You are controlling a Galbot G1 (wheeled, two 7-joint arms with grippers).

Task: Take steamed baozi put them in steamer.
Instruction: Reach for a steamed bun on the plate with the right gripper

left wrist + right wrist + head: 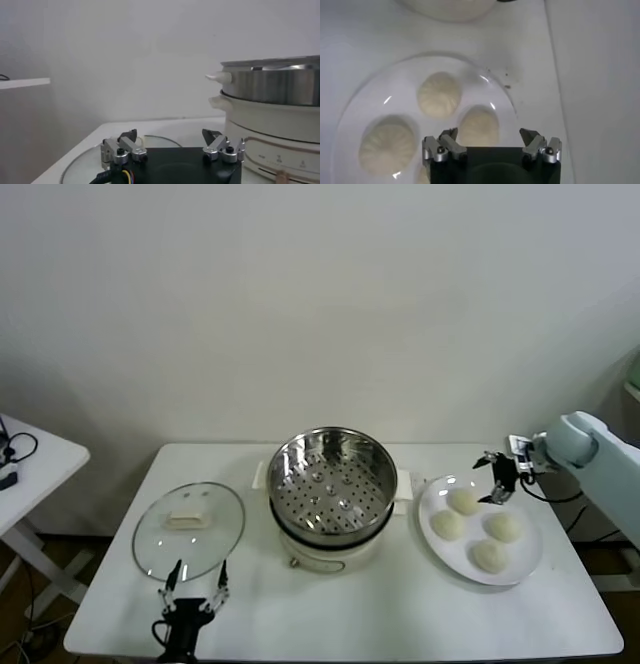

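Head view: my right gripper (pixel 498 481) hangs w/ jaws wide, empty, over the far edge of the white plate (pixel 524 568) at right. Four steamed baozi (pixel 462 501) sit on that plate. The steamer (pixel 333 484) is mid-table, nothing inside. Glass lid (pixel 189 529) lies left of it; my left gripper (pixel 193 588) is parked at the lid's near edge, spread wide.

Left wrist: left gripper (pixel 172 143) over lid, steamer (pixel 280 85) close by.

Right wrist: right gripper (pixel 490 142) spread above one baozi (pixel 479 125), not touching.
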